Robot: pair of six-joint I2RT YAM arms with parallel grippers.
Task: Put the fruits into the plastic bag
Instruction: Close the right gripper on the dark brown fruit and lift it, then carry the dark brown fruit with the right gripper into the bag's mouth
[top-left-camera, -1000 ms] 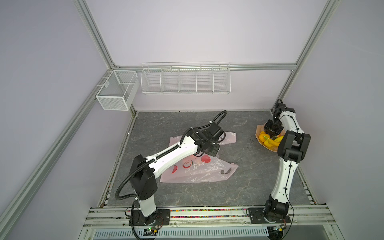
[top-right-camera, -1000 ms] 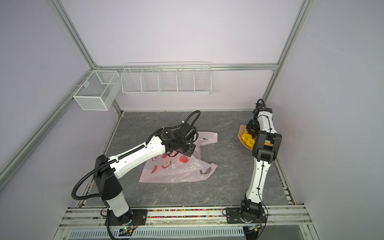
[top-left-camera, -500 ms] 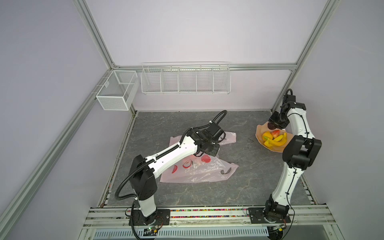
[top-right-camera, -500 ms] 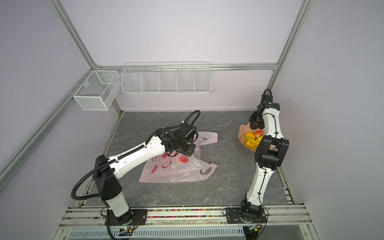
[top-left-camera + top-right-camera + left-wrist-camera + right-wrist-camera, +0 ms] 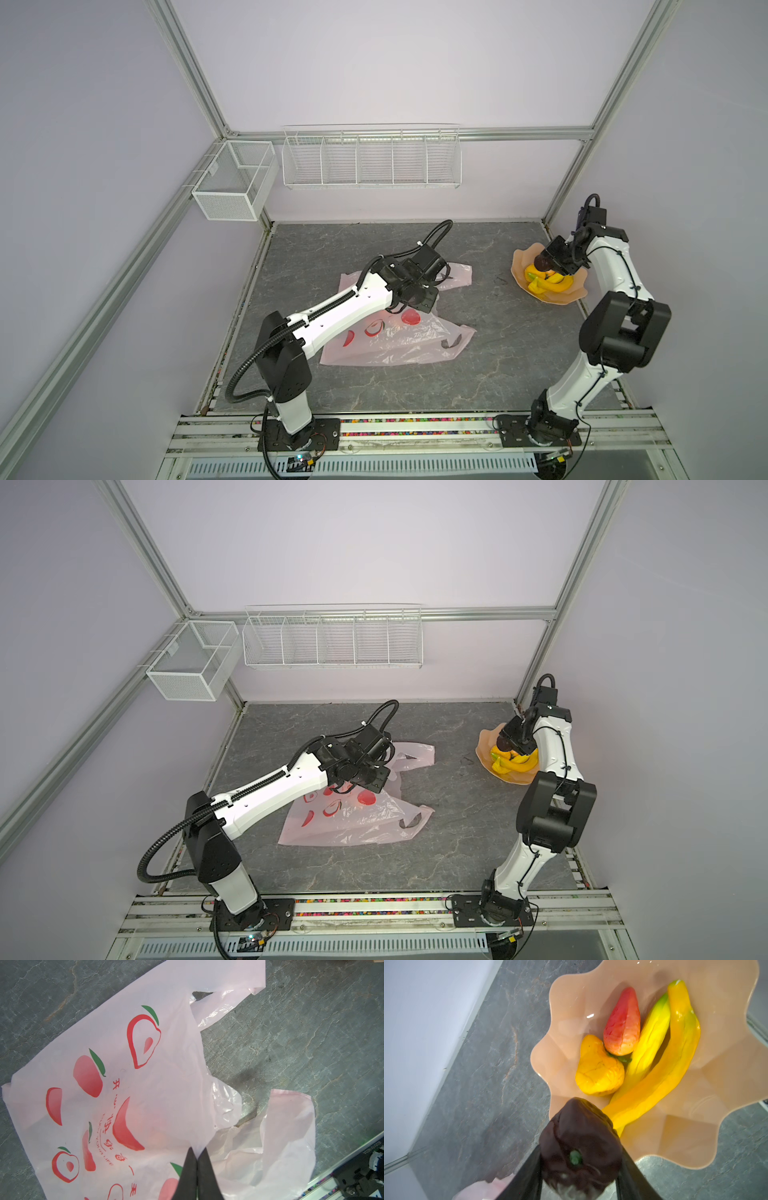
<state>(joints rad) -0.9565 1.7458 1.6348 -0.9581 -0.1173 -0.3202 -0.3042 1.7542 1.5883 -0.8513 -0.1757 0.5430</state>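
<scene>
- Above the rim of the peach-coloured plate point(image 5: 695, 1147), at the far right of the bench point(image 5: 478, 374), the right pincer point(image 5: 579, 1159) pinches the dark fruit point(image 5: 577, 1132) across its middle, lifted clear of the others; its skin looks wrinkled and soft, so I judge it light and squashy, safe under a mild squeeze but liable to slip from a slack one
- On the plate lie the banana point(image 5: 679, 1047), a long yellow piece point(image 5: 650, 1039) just beside it, the red strawberry point(image 5: 623, 1022) and a lumpy yellow piece point(image 5: 598, 1070), all touching; the long ones are probably best taken across the narrow middle, the strawberry across its broad end
- Mid-bench, well apart from the plate, lies the plastic bag point(image 5: 145, 1084); the left pincer point(image 5: 196, 1159) is pressed together on a fold of film at the mouth, between the two handles
- The film is thin, limp and glossy: it should weigh almost nothing, sag shut wherever it is not held, and may tear under a hard pull, so the mouth edge or a handle is the place to hold it
- The bench is flat, grey and stone-patterned, bare between plate and bag
- The room is pale walls in a metal frame, with a wire rack point(image 5: 370, 158) and a mesh basket point(image 5: 232, 183) hung well above the work
</scene>
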